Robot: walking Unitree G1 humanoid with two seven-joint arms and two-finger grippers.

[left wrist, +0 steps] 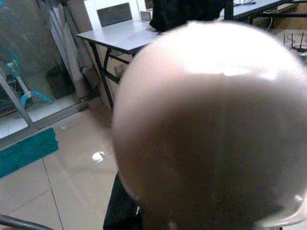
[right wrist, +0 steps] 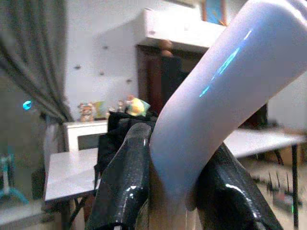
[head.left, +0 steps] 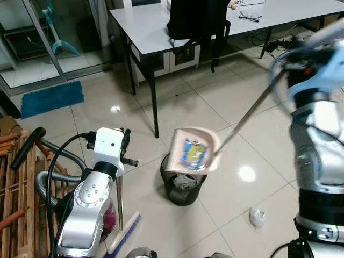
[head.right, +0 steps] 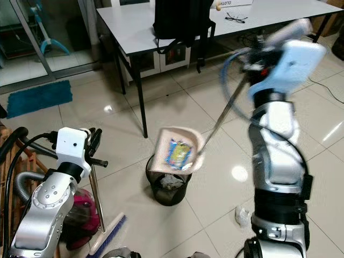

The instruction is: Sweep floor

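Observation:
My right gripper (head.right: pixel 257 60) is raised at the right and shut on the pale handle (right wrist: pixel 216 96) of a long-handled dustpan (head.left: pixel 192 150). The beige pan is tipped over a black mesh bin (head.left: pixel 183 185), and a blue-and-yellow wrapper (head.left: pixel 193 153) lies in it. Crumpled litter sits inside the bin. At the left, my left gripper (head.left: pixel 126 146) is shut on the upright metal broom handle (head.left: pixel 119 199). The broom's purple-bristled head (head.left: pixel 124 236) rests on the tiles. In the left wrist view, the handle's blurred pink end (left wrist: pixel 211 124) is very close to the camera.
A crumpled white scrap (head.left: pixel 257 216) lies on the tiles right of the bin. A grey table (head.left: pixel 150 27) with a black backpack (head.left: pixel 196 19) stands behind. A vacuum hose (head.left: pixel 48 183) and a wooden rack (head.left: pixel 16 188) crowd the left. A blue mat (head.left: pixel 51 98) lies by the glass door.

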